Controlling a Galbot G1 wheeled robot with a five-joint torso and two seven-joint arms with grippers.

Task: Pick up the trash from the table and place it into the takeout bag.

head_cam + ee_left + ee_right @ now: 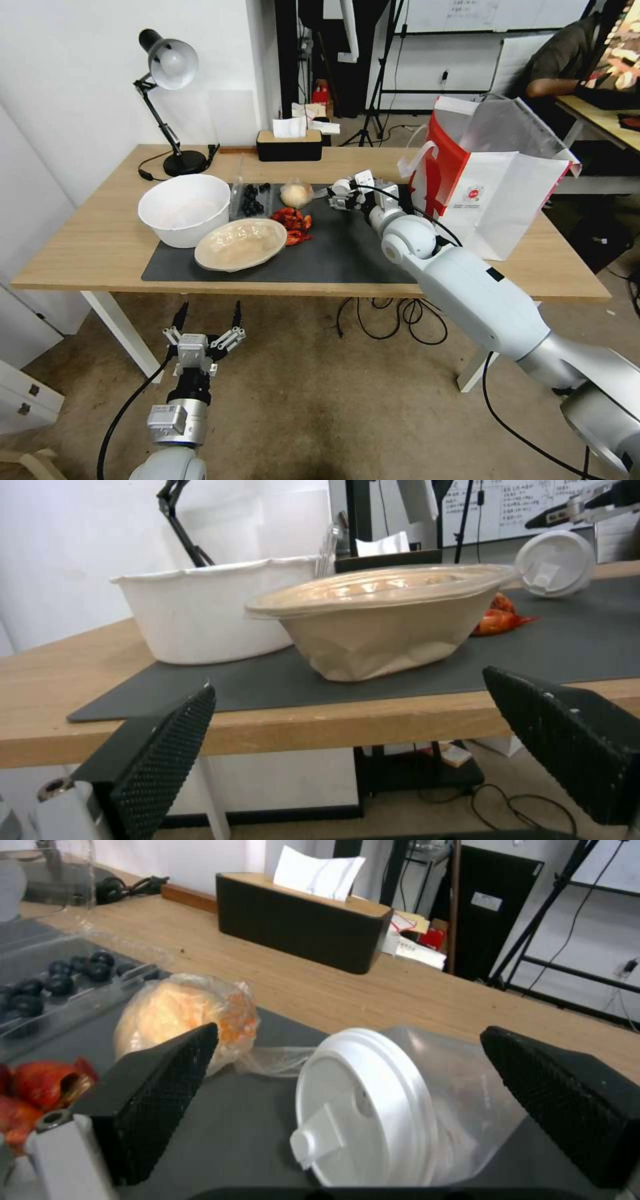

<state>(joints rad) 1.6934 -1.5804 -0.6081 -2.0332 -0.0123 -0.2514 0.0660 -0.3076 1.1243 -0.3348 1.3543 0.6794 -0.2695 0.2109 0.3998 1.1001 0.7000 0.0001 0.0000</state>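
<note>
A clear white-lidded plastic cup (373,1110) lies on its side on the dark mat (347,253) of the table (100,247). My right gripper (348,1032) is open around the cup, one finger on each side and neither pressing it. Just beyond the cup is a yellowish lump in clear wrap (180,1015), with red crayfish shells next to it. The shallow beige bowl (240,243) rests at the mat's front. The takeout bag (493,173) stands open at the table's right end. My left gripper (210,308) hangs open below the table's front edge.
A large white bowl (185,208) stands left of the beige bowl. A clear tray of dark berries (252,199) lies behind it. A black tissue box (289,143) and a desk lamp (170,100) stand at the table's back. Cables lie on the floor.
</note>
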